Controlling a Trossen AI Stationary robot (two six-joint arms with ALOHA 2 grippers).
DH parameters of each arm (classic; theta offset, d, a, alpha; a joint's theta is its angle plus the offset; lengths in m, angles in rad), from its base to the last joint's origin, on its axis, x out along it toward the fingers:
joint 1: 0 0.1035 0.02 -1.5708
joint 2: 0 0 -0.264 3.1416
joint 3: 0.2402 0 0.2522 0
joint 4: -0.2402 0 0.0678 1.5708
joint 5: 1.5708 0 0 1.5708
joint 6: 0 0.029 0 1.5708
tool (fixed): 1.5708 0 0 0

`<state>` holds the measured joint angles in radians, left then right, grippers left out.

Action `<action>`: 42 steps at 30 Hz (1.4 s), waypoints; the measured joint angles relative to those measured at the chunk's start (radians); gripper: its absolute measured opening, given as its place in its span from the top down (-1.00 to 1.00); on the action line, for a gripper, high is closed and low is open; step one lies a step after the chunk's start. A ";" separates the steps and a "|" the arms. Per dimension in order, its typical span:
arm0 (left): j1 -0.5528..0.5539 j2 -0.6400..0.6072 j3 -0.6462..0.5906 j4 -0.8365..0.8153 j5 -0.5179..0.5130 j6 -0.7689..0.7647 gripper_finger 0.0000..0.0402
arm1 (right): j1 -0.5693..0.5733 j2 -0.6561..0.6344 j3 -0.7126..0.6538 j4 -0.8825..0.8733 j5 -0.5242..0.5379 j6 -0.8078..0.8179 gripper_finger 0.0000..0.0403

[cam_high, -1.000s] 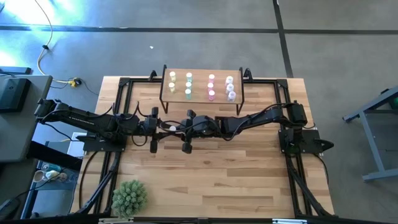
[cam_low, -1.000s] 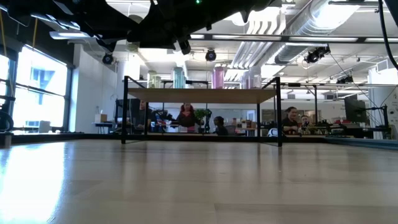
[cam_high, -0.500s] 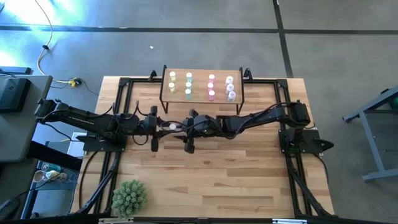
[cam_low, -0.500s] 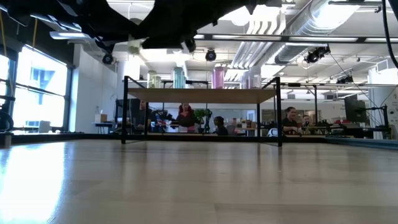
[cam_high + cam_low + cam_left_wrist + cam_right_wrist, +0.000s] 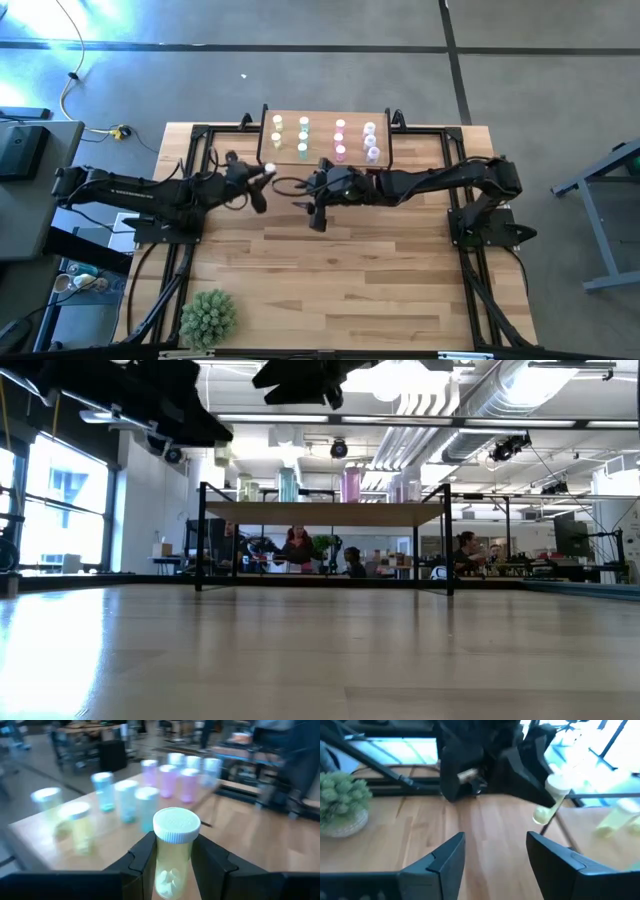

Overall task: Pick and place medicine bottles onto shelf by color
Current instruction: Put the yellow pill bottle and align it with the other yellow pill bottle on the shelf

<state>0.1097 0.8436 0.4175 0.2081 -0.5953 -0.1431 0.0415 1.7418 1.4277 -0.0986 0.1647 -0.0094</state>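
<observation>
While clamped on a yellow bottle (image 5: 173, 851), left claw (image 5: 263, 178) hovers left of centre in the high view, just beside the shelf (image 5: 322, 123). Right claw (image 5: 303, 190) at centre, fingers apart, empty. Other bottles (image 5: 340, 138) stand on the shelf, upper centre.

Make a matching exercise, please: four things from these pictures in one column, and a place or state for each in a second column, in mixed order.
Things:
1. left gripper
2. right gripper
3. potted plant
4. shelf

Places or states:
A. near the table's front edge, on the left arm's side
B. open and empty
C. at the table's far edge, carrying rows of bottles
D. shut on a yellow bottle

Pairs: 1-D, 2-B, 3-A, 4-C
</observation>
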 joint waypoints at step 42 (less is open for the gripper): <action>0.263 0.322 0.002 0.270 -0.052 -0.056 0.51 | -0.068 -0.026 -0.001 -0.060 0.035 -0.009 0.00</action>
<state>0.3729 1.1660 0.4198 0.4781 -0.6472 -0.1993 -0.0265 1.7157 1.4265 -0.1585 0.2001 -0.0189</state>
